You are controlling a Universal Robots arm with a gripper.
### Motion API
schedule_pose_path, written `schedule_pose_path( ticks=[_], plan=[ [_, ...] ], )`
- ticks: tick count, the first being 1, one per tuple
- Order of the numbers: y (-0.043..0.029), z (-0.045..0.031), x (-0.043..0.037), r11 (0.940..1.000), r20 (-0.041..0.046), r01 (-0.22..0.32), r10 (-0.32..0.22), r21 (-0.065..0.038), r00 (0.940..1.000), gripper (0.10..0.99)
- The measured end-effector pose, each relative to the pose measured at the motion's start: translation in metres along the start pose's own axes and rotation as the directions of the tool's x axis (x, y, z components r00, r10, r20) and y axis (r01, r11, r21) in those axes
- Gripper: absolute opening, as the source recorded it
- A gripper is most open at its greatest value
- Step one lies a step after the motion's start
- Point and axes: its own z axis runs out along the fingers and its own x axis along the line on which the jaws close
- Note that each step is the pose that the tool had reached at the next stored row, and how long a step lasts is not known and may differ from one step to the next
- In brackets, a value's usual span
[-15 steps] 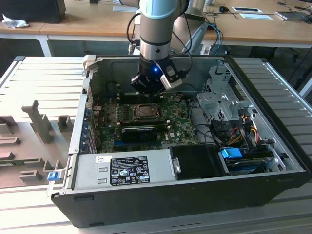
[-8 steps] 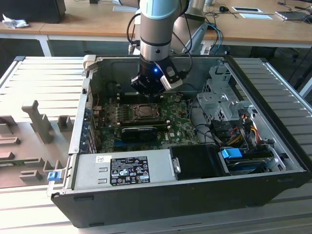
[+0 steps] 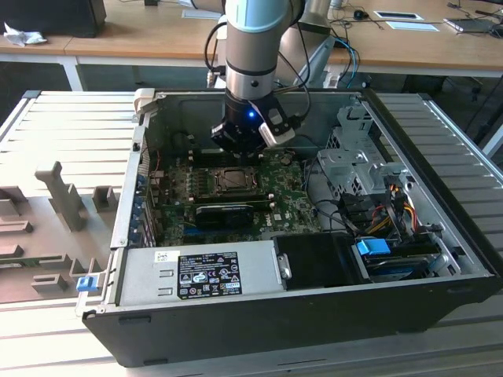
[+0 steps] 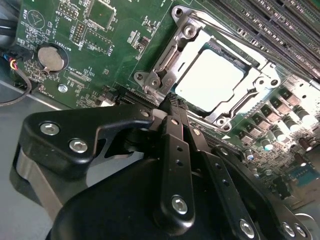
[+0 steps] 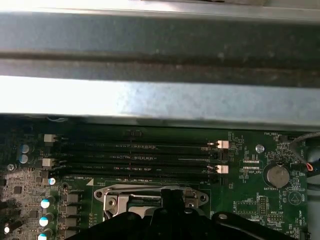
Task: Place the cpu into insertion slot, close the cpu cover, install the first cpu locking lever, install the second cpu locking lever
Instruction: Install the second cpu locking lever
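The cpu (image 4: 210, 80), a pale square chip, lies flat inside the insertion slot (image 3: 234, 181) on the green board. The cpu cover (image 4: 167, 60), a silver frame with a square window, lies down around the chip. A thin silver lever rod (image 4: 227, 32) runs along the slot's side next to the memory slots. My gripper (image 4: 172, 102) is shut, with nothing showing between its black fingers, and its tip sits at the corner of the slot's rim. In the exterior view the gripper (image 3: 240, 153) hangs just over the slot's far edge. In the first wrist view the gripper (image 5: 172, 195) covers part of the cover (image 5: 117, 197).
The open computer case (image 3: 440, 236) walls the board in. A long black card (image 3: 224, 214) lies just in front of the slot. A power supply (image 3: 196, 271), drive cage (image 3: 354, 157) and cables (image 3: 385, 204) crowd the rest. Memory slots (image 5: 140, 155) and a coin battery (image 4: 52, 58) flank the slot.
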Motion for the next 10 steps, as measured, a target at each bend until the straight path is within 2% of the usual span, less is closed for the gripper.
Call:
schedule_pose_path(
  ticks=[2,5,10],
  plan=[
    [-0.0010,-0.0012,0.0001,1.0000,-0.0001,0.000,0.000,0.000,1.0000,0.106],
    [-0.0006,-0.0082,0.0000,1.0000,0.0000,0.000,0.000,0.000,1.0000,0.106],
    [-0.0032,-0.0085,0.0001,1.0000,0.0000,0.000,0.000,0.000,1.0000,0.106]
  ],
)
